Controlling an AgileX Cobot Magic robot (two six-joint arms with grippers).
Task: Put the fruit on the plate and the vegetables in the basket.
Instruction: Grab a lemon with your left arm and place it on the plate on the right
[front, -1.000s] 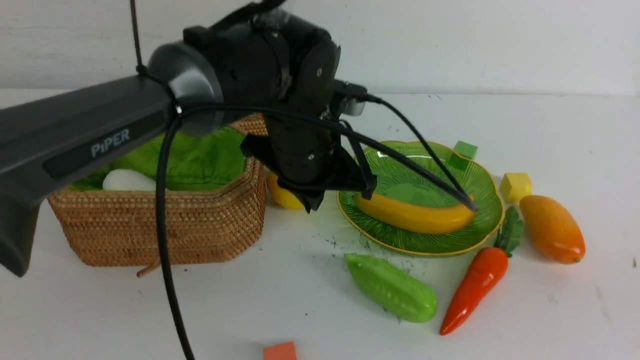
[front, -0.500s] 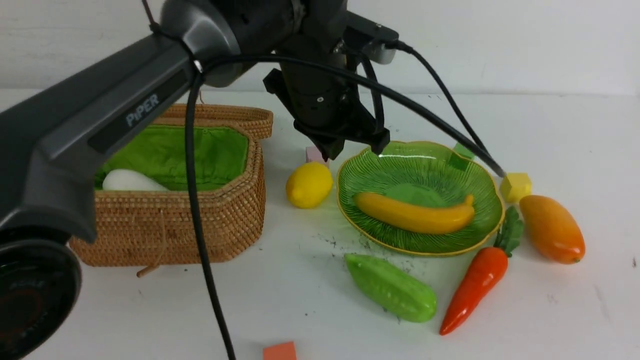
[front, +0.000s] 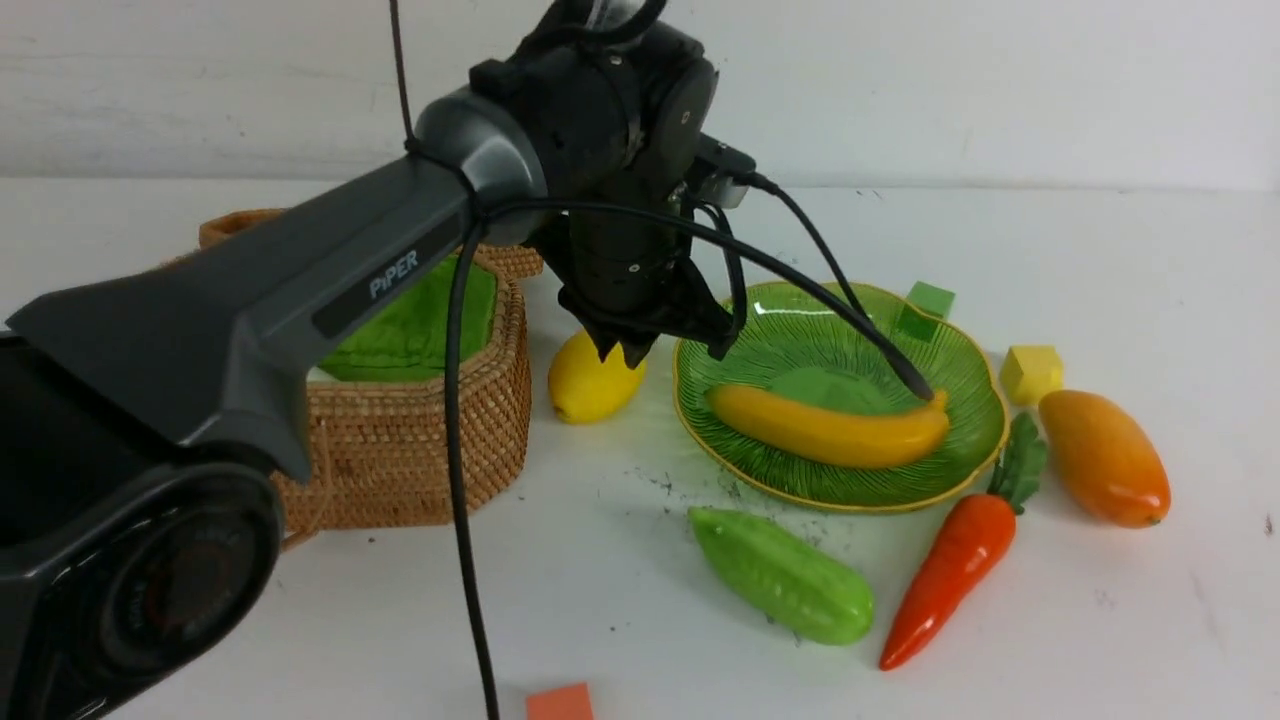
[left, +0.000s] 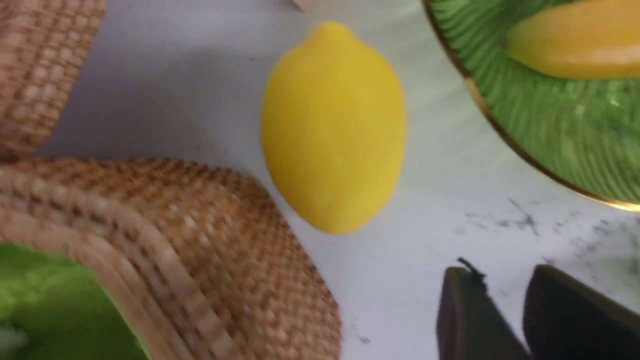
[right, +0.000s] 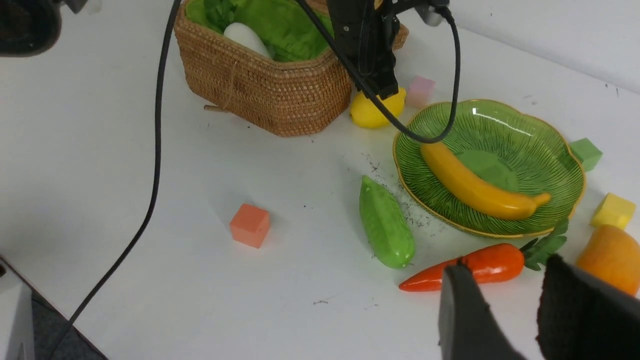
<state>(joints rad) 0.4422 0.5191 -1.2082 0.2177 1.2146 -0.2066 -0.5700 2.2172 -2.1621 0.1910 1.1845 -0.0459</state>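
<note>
My left gripper (front: 668, 350) hangs open and empty well above the table, between the lemon (front: 590, 385) and the rim of the green plate (front: 960, 460). The left wrist view shows the lemon (left: 332, 127) ahead of my fingers (left: 465, 315). A banana (front: 830, 428) lies in the plate. The green gourd (front: 785, 575), the carrot (front: 950, 570) and the mango (front: 1105, 455) lie on the table. In the wicker basket (right: 270, 90) lies the white radish (right: 245, 37). My right gripper (right: 505, 265) is open and empty, high up and off to the side.
Small cubes lie about: green (front: 925, 305) behind the plate, yellow (front: 1030, 372) beside the mango, pink (right: 421, 91) behind the lemon, orange (front: 560, 703) at the front. The left arm's cable (front: 465, 520) hangs down in front of the basket.
The left gripper rose from beside the plate, then came down again near the lemon, and its jaws have parted. The lemon has shifted slightly. Other things lie as before.
</note>
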